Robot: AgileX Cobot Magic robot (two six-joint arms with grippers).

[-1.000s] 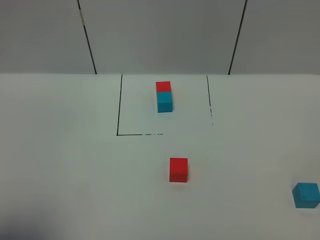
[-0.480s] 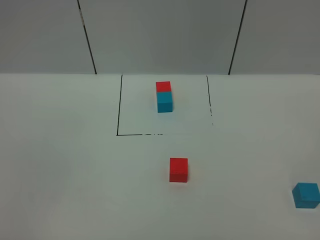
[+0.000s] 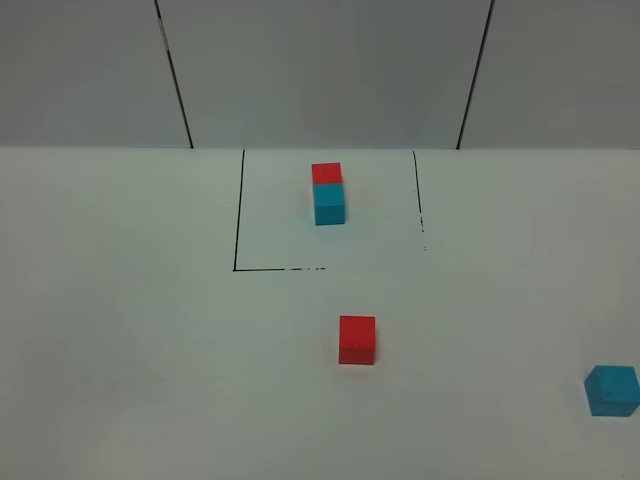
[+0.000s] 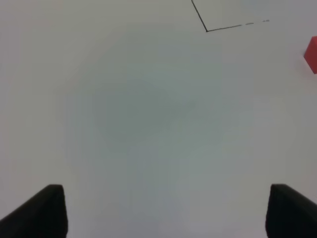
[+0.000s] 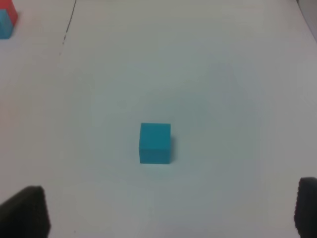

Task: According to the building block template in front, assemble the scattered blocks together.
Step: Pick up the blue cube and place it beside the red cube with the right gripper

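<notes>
The template, a red cube joined to a cyan cube, stands inside the black-lined square at the back of the white table; a corner of it shows in the right wrist view. The loose red cube lies in front of the square, and its edge shows in the left wrist view. The loose cyan cube lies at the far right, centred in the right wrist view. My left gripper is open over bare table. My right gripper is open, short of the cyan cube. Neither arm shows in the exterior view.
The white table meets a grey panelled wall at the back. A corner of the black outline shows in the left wrist view.
</notes>
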